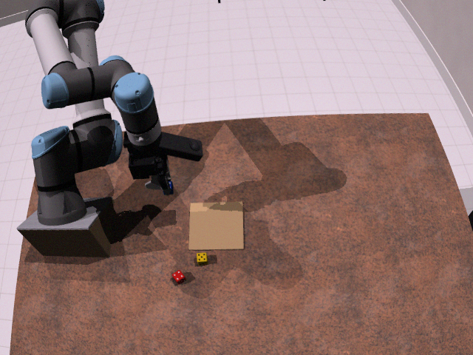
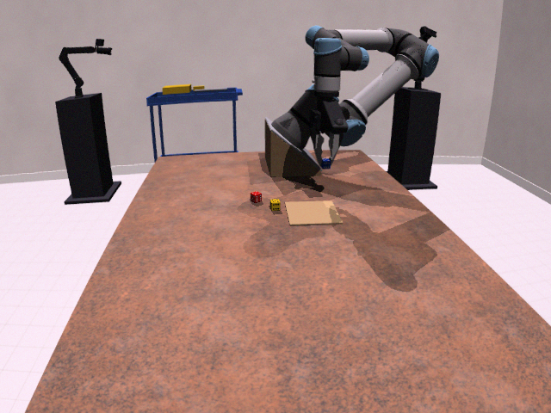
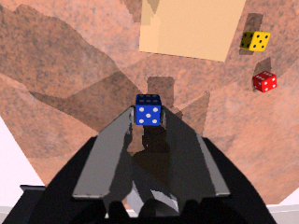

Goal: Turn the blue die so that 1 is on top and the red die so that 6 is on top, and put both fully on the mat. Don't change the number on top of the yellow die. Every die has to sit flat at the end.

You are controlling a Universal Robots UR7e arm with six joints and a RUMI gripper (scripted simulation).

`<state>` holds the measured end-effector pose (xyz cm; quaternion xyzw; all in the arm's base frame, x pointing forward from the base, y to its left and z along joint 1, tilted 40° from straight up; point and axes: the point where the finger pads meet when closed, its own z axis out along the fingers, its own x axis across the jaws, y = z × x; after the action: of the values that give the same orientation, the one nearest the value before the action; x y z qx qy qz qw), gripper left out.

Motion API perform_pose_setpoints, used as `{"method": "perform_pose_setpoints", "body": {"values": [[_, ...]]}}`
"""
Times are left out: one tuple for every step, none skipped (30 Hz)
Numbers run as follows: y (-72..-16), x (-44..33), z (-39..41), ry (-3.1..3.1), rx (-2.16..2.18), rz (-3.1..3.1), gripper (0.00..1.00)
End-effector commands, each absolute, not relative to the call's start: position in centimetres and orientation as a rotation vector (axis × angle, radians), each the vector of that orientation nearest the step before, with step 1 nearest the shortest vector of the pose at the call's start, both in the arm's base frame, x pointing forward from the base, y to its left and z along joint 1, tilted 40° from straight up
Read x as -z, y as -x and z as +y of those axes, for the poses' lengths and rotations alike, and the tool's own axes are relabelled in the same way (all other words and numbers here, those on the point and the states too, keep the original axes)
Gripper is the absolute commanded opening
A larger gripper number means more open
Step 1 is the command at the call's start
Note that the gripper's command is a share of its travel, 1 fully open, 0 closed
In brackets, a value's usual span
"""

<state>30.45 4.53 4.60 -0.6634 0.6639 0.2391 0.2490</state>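
My gripper is shut on the blue die and holds it above the table, between the robot base and the mat. In the wrist view the blue die's 5 faces the camera, and a dark side with two rows of pips faces the mat. The tan mat bears no die. The yellow die sits flat just off the mat's edge, 5 on top. The red die sits flat farther off, 4 on top.
The robot's base block stands on the table behind the gripper. The yellow and red dice are close together beside the mat. A blue cart and two black pedestals stand beyond the table.
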Motion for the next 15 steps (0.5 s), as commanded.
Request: {"method": "perform_pose_setpoints", "body": {"values": [[-30.82, -4.86, 4.12, 1.806, -0.633, 1.809, 0.06], [-30.82, -4.86, 4.12, 1.807, -0.633, 1.809, 0.06], [-30.83, -4.87, 4.12, 1.808, -0.632, 1.807, 0.06], [-30.83, -4.87, 4.12, 1.809, -0.632, 1.806, 0.06], [-30.84, -4.87, 4.13, 1.810, -0.631, 1.804, 0.06], [-30.84, -4.88, 4.13, 1.812, -0.630, 1.802, 0.06], [-30.85, -4.88, 4.13, 1.815, -0.629, 1.799, 0.06], [-30.87, -4.89, 4.14, 1.818, -0.628, 1.795, 0.06], [-30.88, -4.90, 4.15, 1.821, -0.626, 1.791, 0.06], [-30.90, -4.91, 4.15, 1.825, -0.624, 1.786, 0.06], [-30.91, -4.93, 4.16, 1.829, -0.622, 1.781, 0.06], [-30.94, -4.94, 4.17, 1.834, -0.619, 1.775, 0.06], [-30.96, -4.96, 4.19, 1.840, -0.617, 1.767, 0.06], [-30.99, -4.97, 4.20, 1.846, -0.614, 1.759, 0.06], [-31.01, -4.99, 4.21, 1.853, -0.610, 1.750, 0.06]]}}
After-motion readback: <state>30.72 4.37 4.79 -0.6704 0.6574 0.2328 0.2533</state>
